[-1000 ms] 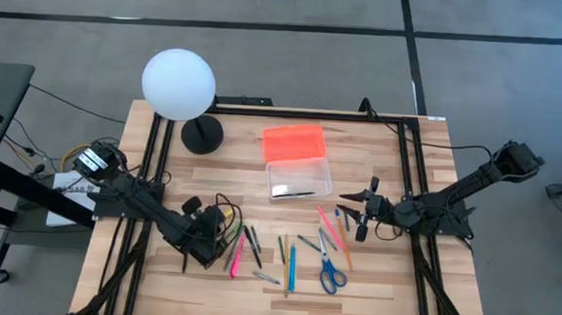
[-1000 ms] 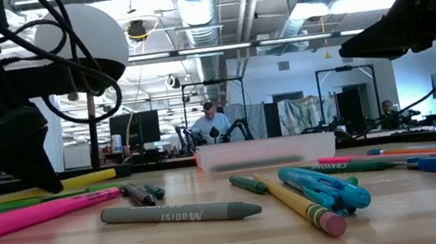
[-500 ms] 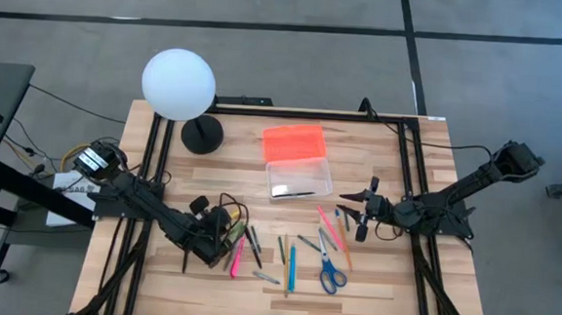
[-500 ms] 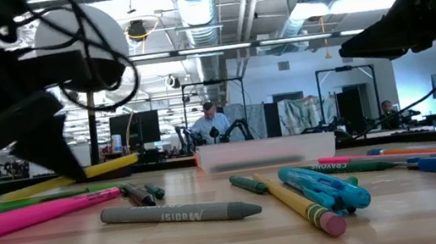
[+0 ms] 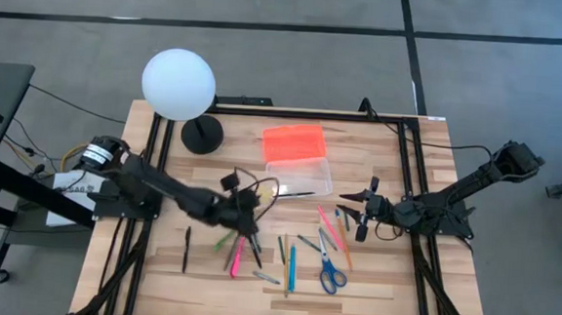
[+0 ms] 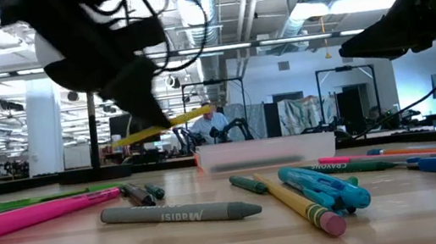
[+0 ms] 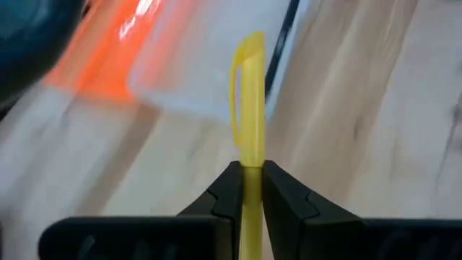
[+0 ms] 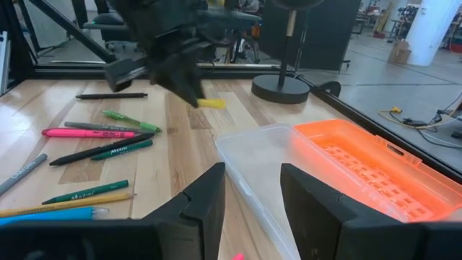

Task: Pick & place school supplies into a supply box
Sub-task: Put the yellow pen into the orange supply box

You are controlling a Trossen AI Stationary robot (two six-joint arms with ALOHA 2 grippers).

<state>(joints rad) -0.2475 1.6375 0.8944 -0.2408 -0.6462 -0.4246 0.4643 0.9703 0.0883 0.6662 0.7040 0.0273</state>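
Observation:
My left gripper hangs above the table's middle, just left of the supply box, shut on a yellow marker. The supply box is clear plastic, with its orange lid lying open on its far side; one dark pen lies inside. Pens, pencils and markers and blue-handled scissors lie flat on the wood near the box. My right gripper waits open to the right of the box, above the table; its own wrist view looks across the box. My left gripper pinches the yellow marker's barrel between its two fingers. The marker lies along the fingers, and its capped end with the clip sticks out past the fingertips toward the box. It is lifted clear of the table, nearly level.
A white globe lamp on a black base stands at the far left of the table. A black pen lies alone toward the near left. A black frame rail edges the table. Bare wood shows along the near edge.
My left gripper has risen from the near-left part of the table and swung right and toward the far edge, up to the box. The yellow marker, which lay on the table, is now lifted clear in its fingers. The right arm has kept still.

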